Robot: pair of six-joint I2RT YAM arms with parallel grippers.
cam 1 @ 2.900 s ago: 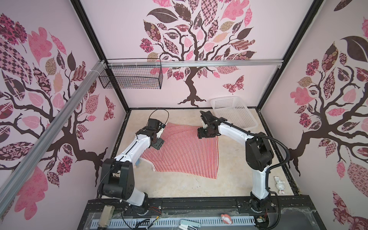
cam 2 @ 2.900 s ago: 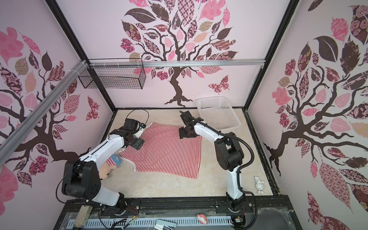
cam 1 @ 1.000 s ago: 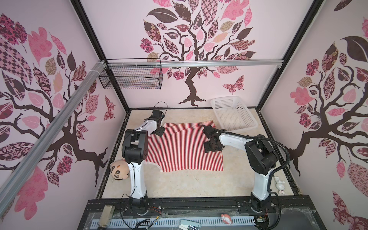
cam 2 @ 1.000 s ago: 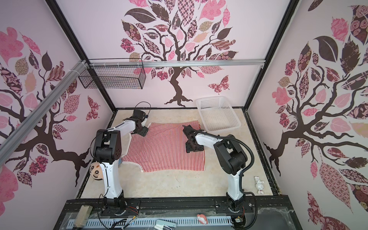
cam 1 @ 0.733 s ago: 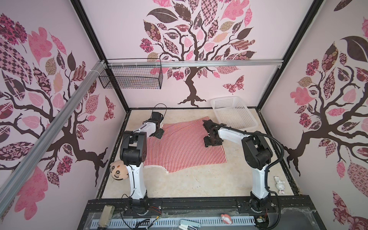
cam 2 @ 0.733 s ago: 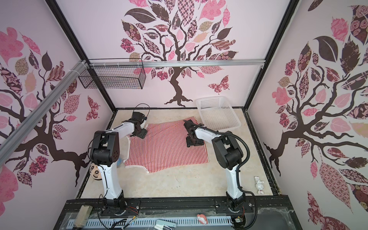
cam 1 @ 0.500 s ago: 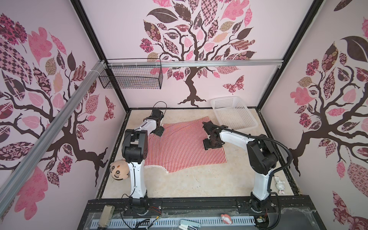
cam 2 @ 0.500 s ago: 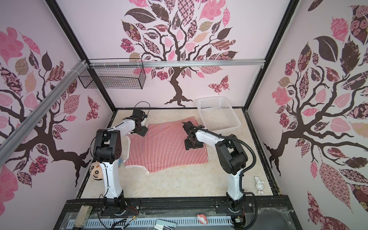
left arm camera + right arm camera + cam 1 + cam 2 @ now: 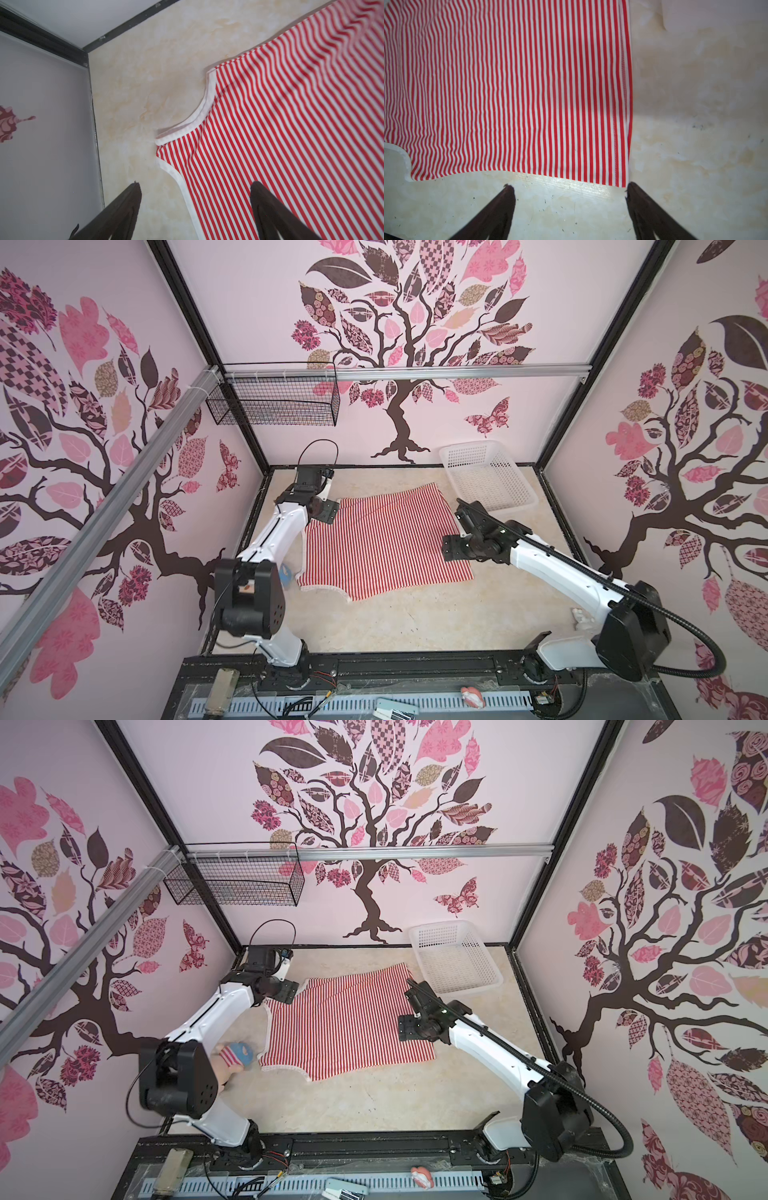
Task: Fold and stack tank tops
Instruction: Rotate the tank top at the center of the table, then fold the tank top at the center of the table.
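1. Tank top [image 9: 382, 547]: one red-and-white striped piece is laid flat on the middle of the table. The shoulder straps are turned toward the left arm and the hem toward the right arm. Light ripples are noted near its far edge.
2. Progress: the spreading-out is judged done. No fold is seen yet, and neither a stack nor a second top is shown, so all folding and stacking is left.
3. Left gripper [image 9: 195, 185]: the jaws are spread above the far shoulder strap, and nothing is pinched.
4. Right gripper [image 9: 569, 186]: the jaws are spread over bare table just beside a hem corner, and nothing is pinched.
5. Table [image 9: 395, 622]: a beige marbled top, lightly speckled.
6. White basket [image 9: 486, 481]: empty, set in the far right corner.
7. Room: the pink walls [image 9: 257, 315] are covered with tree prints. A wire basket [image 9: 274, 406] is hung at the far left. A doll [image 9: 232, 1054] is partly hidden by the left arm.
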